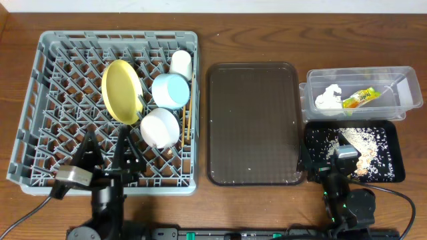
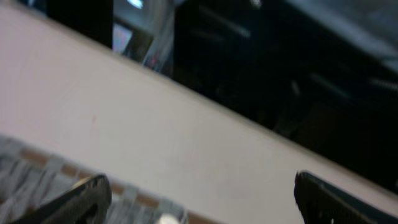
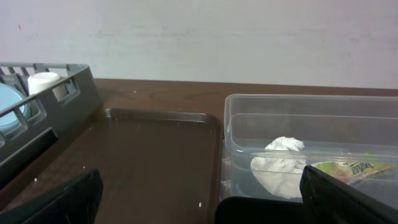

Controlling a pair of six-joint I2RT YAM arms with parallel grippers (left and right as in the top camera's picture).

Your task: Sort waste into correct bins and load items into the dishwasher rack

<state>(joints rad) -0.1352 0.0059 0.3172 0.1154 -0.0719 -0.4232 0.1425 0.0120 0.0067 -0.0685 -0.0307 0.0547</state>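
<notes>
Low in the overhead frame, the left gripper (image 1: 105,148) and right gripper (image 3: 199,196) gaped wide and empty, the yellow plate (image 1: 121,91) standing in the dishwasher rack (image 1: 40,100) at upper left.

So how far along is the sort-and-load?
Looks basically done. Loaded in the rack: yellow plate, light blue bowl, white cup, white bowl, chopsticks. The napkin and wrapper sit in the clear tub, rice scraps in the black tray. In hand: nothing, left tool and right tool both open, empty. Left: maybe a few pale specks on the brown tray.
</notes>
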